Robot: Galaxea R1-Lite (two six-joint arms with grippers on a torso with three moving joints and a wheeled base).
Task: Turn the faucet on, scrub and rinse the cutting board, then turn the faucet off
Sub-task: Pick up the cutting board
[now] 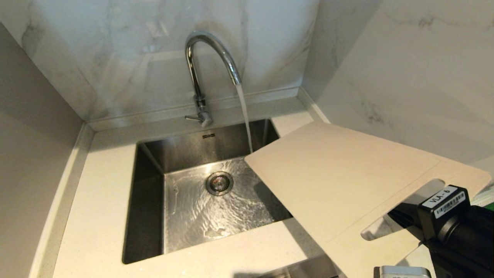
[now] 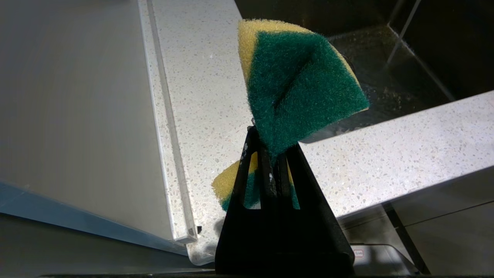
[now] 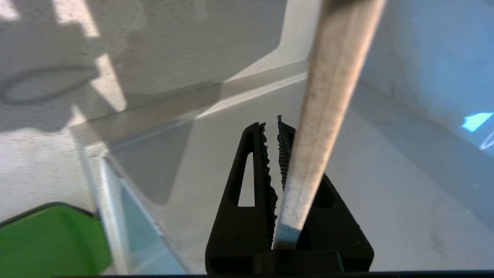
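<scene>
Diagonally, the cutting board (image 1: 339, 181) runs its long axis from the sink (image 1: 150, 200), under the faucet (image 1: 200, 77) stream, back to its slotted end, clamped by the right end effector (image 3: 272, 154). Marble walls enclose the speckled table (image 1: 96, 216). The left end effector (image 2: 270, 170) is closed on a sponge (image 2: 301, 85) beside the sink.

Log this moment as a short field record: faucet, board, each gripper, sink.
faucet: faucet running, stream falling into the sink beside the board's far corner
cutting board: cutting board held tilted over the sink's right side, handle slot toward the robot
right gripper: right gripper shut on the board's handle end
left gripper: left gripper shut on the sponge, off to the sink's left, above the counter
sink: sink basin wet, drain uncovered
</scene>
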